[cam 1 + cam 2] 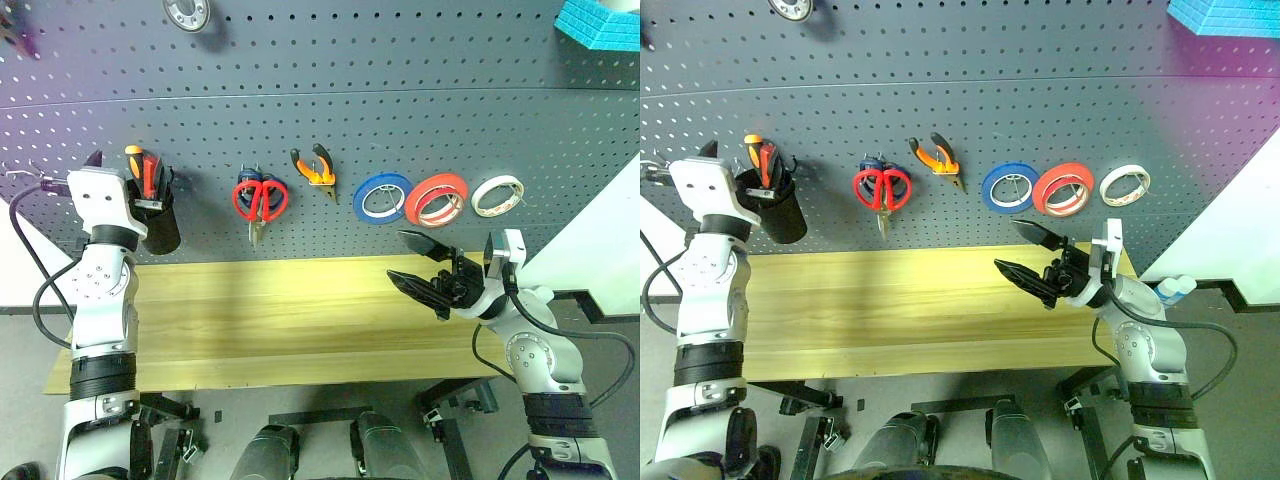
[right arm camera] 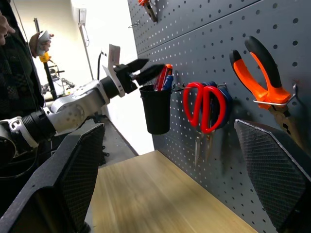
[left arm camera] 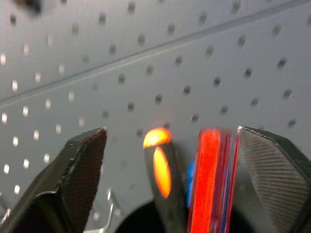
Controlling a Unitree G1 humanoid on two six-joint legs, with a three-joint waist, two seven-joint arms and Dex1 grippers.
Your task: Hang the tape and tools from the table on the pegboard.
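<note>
On the dark grey pegboard (image 1: 400, 90) hang the red tape (image 1: 437, 198), the red-handled scissors (image 1: 261, 200) and the orange-and-black pliers (image 1: 317, 170). At the left a black cup (image 1: 158, 220) hangs on the board. The red screwdriver (image 3: 209, 179) stands in it beside an orange-tipped one. My left gripper (image 2: 141, 70) is open just above the cup, and the red handle lies close to one finger (image 3: 272, 170). My right gripper (image 1: 396, 255) is open and holds nothing above the right end of the wooden table (image 1: 280, 320).
A blue roll (image 1: 381, 197) and a white roll (image 1: 497, 195) flank the red tape. Blue-handled scissors (image 1: 245, 180) hang behind the red ones. A teal foam block (image 1: 600, 25) sits at the top right. A person (image 2: 9, 58) stands beyond the table's left end.
</note>
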